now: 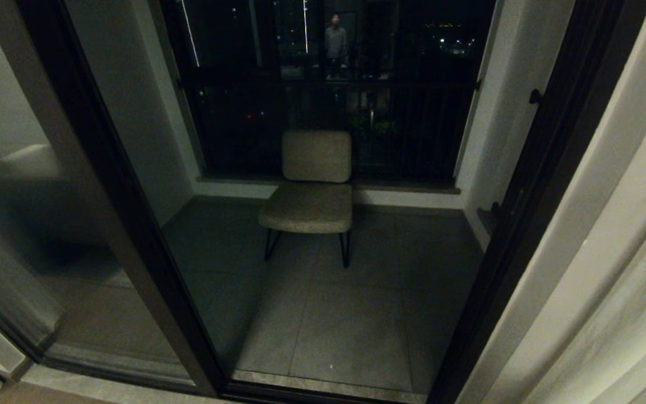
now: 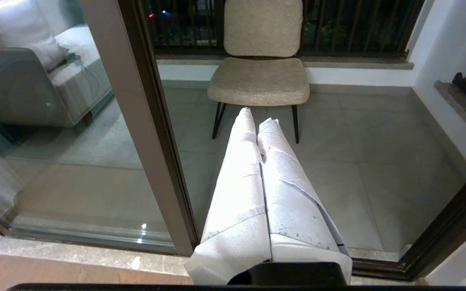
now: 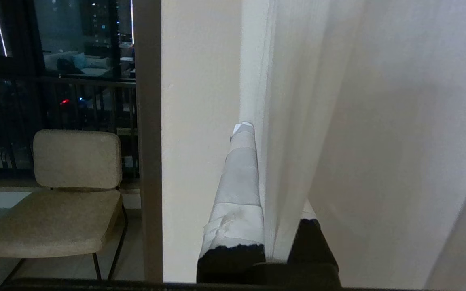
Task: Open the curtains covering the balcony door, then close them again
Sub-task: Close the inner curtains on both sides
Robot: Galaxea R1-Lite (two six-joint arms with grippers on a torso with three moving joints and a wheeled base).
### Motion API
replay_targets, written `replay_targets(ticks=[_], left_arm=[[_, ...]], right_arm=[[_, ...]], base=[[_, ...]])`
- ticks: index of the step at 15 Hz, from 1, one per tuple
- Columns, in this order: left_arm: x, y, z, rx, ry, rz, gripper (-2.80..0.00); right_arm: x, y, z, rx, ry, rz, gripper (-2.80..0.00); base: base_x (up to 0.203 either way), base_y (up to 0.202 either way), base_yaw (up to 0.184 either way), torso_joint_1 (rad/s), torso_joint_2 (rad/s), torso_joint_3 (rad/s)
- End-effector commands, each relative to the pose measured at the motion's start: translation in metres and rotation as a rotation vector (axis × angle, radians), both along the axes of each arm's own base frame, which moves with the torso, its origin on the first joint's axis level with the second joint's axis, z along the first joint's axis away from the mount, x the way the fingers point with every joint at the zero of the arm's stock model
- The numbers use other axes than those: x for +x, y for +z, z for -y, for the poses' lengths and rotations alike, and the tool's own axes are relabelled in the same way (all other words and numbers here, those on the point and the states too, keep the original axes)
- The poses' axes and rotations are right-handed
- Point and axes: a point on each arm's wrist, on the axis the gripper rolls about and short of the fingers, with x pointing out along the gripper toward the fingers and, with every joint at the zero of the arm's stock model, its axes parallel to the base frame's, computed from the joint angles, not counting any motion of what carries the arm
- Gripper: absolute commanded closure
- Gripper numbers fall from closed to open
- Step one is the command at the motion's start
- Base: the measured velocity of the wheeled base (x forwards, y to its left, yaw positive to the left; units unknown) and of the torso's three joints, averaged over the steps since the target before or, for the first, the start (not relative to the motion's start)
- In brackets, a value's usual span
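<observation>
With the dark-framed glass balcony door (image 1: 323,224) uncovered, the right gripper (image 3: 263,178) clamps the cream pleated curtains (image 3: 297,121), closing left

No readable text, labels, brands, numbers or signs on anything in any view.

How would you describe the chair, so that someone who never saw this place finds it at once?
Look through the dark-framed balcony door onto the tiled balcony floor. The chair stands at the far side, its back to the black railing. It is the only furniture out there: beige padded seat and backrest on thin black legs.
</observation>
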Motion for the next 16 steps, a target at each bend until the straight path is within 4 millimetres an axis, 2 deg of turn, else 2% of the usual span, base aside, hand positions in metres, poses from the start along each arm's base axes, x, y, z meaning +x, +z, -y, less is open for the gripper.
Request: replay_targets(ticks=[1,11,16], left_arm=[[0.0000,0.0000,0.0000,0.000,0.000,0.000,0.00],[0.0000,0.0000,0.0000,0.000,0.000,0.000,0.00],[0.0000,0.0000,0.0000,0.000,0.000,0.000,0.00]], right_arm=[[-0.0032,-0.0001,-0.0011,-0.002,0.000,0.005,0.00],[-0.0039,0.0009,-0.0013,-0.004,-0.001,0.009,0.00],[-0.0109,-0.0050,-0.0036,-0.001,0.000,0.000,0.00]], base=[[0.000,0.000,0.000,0.000,0.00,0.000],[0.000,0.000,0.000,0.000,0.00,0.000],[0.000,0.000,0.000,0.000,0.00,0.000]])
